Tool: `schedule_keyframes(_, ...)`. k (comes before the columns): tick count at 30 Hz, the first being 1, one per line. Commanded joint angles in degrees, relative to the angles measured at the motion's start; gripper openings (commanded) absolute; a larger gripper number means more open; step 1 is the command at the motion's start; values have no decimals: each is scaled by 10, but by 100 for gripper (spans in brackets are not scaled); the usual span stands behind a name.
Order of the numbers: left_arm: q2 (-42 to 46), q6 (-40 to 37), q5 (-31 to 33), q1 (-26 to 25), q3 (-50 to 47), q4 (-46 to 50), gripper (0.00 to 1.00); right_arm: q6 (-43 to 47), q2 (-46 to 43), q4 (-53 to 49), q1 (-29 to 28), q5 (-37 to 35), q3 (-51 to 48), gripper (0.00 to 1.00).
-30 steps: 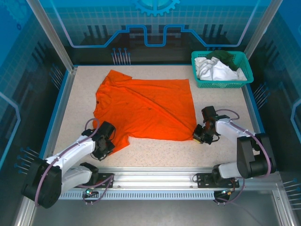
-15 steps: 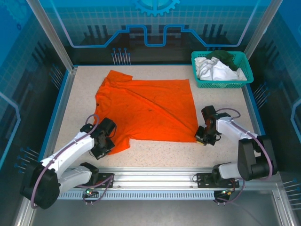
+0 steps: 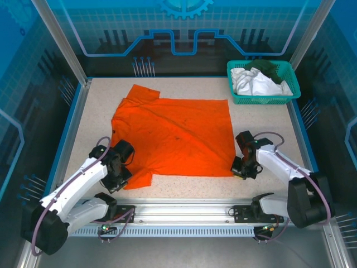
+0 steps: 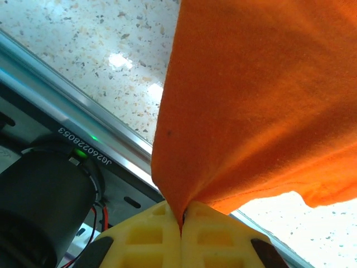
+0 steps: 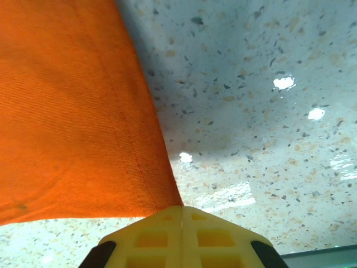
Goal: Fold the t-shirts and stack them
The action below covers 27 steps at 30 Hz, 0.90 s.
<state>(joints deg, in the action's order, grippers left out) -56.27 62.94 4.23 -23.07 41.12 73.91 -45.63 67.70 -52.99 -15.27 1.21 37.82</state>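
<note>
Left tool (image 4: 181,220): clenched. Its yellow pads (image 4: 145,240) meet with no gap, and a pinch of the orange shirt (image 3: 175,134) is caught in the seam between them. In the left wrist view the cloth rises out of the pinch and fans up and to the right. Its lower edge hangs clear of the worktop (image 3: 95,111) just beside the tool. Behind the cloth I see the rail (image 3: 184,207) at the near edge.

Right tool (image 5: 181,215): also clenched, grasping the same shirt. The pads are together on a corner point of the fabric. A stitched hem runs from that corner up and to the left. To the right of the hem is bare speckled worktop with lamp glare.

From above, the left tool is at the shirt's near-left corner and the right tool at its near-right corner, both close to the rail. I think the left pinch is on the hem beside the sleeve, but the tool body covers the spot.

The orange shirt lies spread over the middle of the worktop. It is mostly flat, with the collar end toward the far left and shallow creases across the body.

The basket (image 3: 262,101) sits at the far right corner, well apart from the orange shirt. It holds crumpled white shirts (image 3: 254,84), with a green shirt (image 3: 266,66) at its far side.
</note>
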Motion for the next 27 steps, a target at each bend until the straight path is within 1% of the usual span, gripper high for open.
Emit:
schedule_keyframes(1, 10, -1, -3, -4, 23, 58, 0, -26, -55, -16, -14, -13, -17, 0)
schedule_keyframes(3, 14, -4, -7, -4, 20, 66, 0, -25, -52, -12, -17, -9, -24, 0)
schedule_keyframes(5, 18, -3, -17, -8, 17, 67, 0, -16, -23, -16, -19, -5, -25, 0)
schedule_keyframes(10, 7, -17, 7, -11, 38, 80, 0, -4, 27, -28, -31, -12, -3, 0)
schedule_keyframes(16, -52, -32, -12, -10, 65, 14, 0, -6, 46, -21, -30, -7, 35, 0)
schedule_keyframes(19, -100, -61, -2, -8, 113, -3, 0, -2, 58, -23, -18, 2, 70, 0)
schedule_keyframes(22, -146, -95, 23, 2, 173, -8, 0, 2, 78, -20, 5, 16, 106, 0)
schedule_keyframes(23, -162, -109, 28, 12, 194, -11, 0, 5, 87, -19, 14, 18, 121, 0)
schedule_keyframes(27, -226, -162, 12, 56, 264, -42, 0, 13, 130, -17, 41, 28, 187, 0)
